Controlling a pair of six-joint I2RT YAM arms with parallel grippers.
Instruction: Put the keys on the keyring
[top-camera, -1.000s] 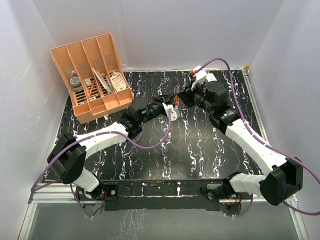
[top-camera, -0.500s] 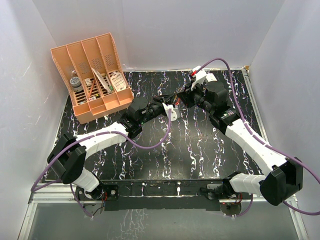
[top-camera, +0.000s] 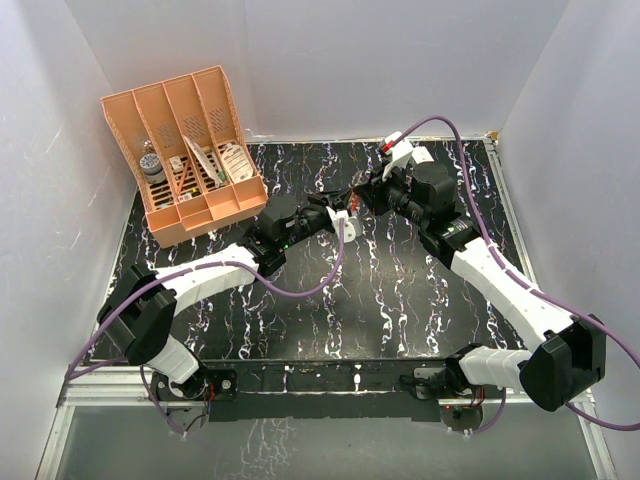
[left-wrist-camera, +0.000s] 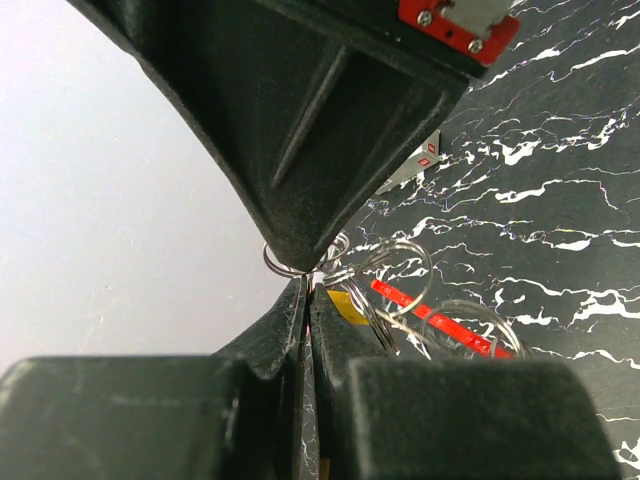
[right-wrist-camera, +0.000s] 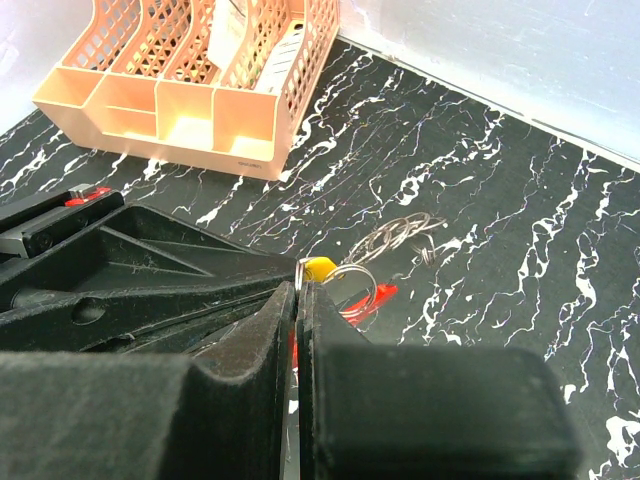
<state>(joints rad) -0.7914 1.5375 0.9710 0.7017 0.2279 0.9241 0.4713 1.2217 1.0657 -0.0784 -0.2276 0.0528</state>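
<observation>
- Two arms reach in from the near edge of the black marbled table (top-camera: 400, 300) and meet tip to tip over its far half.
- The left gripper (left-wrist-camera: 307, 290) has its jaws squeezed together with only a hairline gap, nipping a small wire ring (left-wrist-camera: 288, 264) right at the tips.
- The right gripper (right-wrist-camera: 297, 292) is clamped tight too, its tip pressed against that same small wire ring from the opposite side. Honestly can't tell what it's actually got pinched, the wrist views are too cramped.
- Just beside the tips is the rest of the bunch: a yellow-headed key (right-wrist-camera: 318, 268), a bigger wire loop (left-wrist-camera: 400, 272), and the red keyring (left-wrist-camera: 430, 313) slanting away under them.
- A bit further out, a silvery pile (right-wrist-camera: 403, 233) lies flat on the table, apart from the bunch. Probably the other keys, but too small to say.
- Far left corner: an orange desk organizer (top-camera: 190, 150) with a few bits in its slots, close to the white wall (top-camera: 350, 60).
</observation>
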